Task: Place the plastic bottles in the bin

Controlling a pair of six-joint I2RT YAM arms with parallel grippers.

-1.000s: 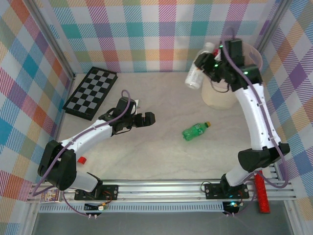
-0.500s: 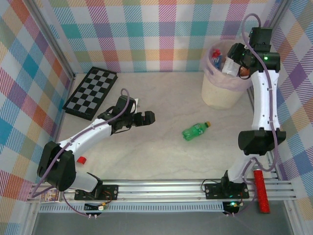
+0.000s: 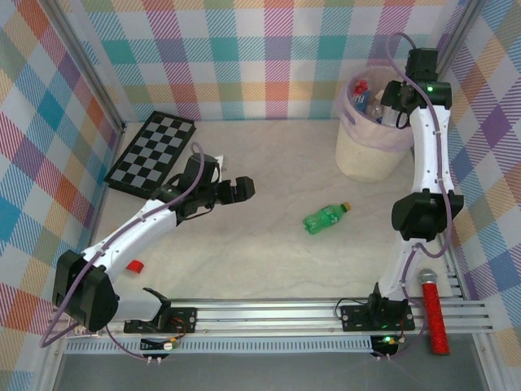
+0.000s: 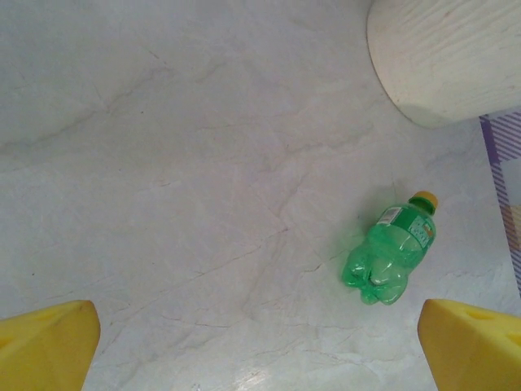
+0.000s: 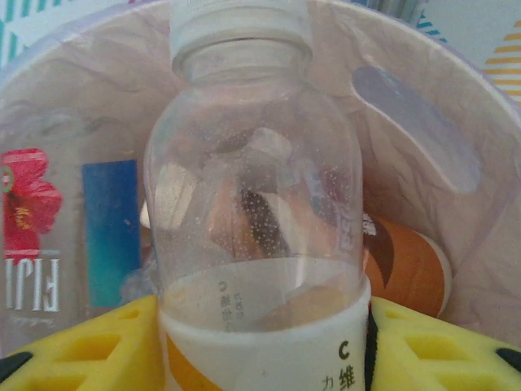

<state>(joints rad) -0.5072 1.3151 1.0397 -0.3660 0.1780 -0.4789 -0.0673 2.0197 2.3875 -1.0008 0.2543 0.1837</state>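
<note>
My right gripper (image 5: 262,346) has swung over the round cream bin (image 3: 366,159), clasping a clear white-capped plastic bottle (image 5: 256,187), ready to drop. My left gripper (image 4: 260,342) gapes wide, and the green plastic bottle (image 4: 391,257) remains.

- The left arm (image 3: 138,228), white with black joints, stretches from its base at the near-left corner diagonally forward toward the middle, held raised and sharply bent at the elbow.
- The left gripper (image 3: 236,189) points to the right with its jaws spread wide and nothing between them. In the wrist view its yellow fingertips (image 4: 49,342) sit in the two bottom corners, far apart.
- The right arm (image 3: 427,163) rises from its base at the near right to a black elbow, then reaches high toward the far right.
- The right gripper (image 3: 389,110) turns back to the left and tilts downward. Its yellow fingers (image 5: 89,342) sit against both sides of a clear bottle (image 5: 256,204), low on its body.
</note>
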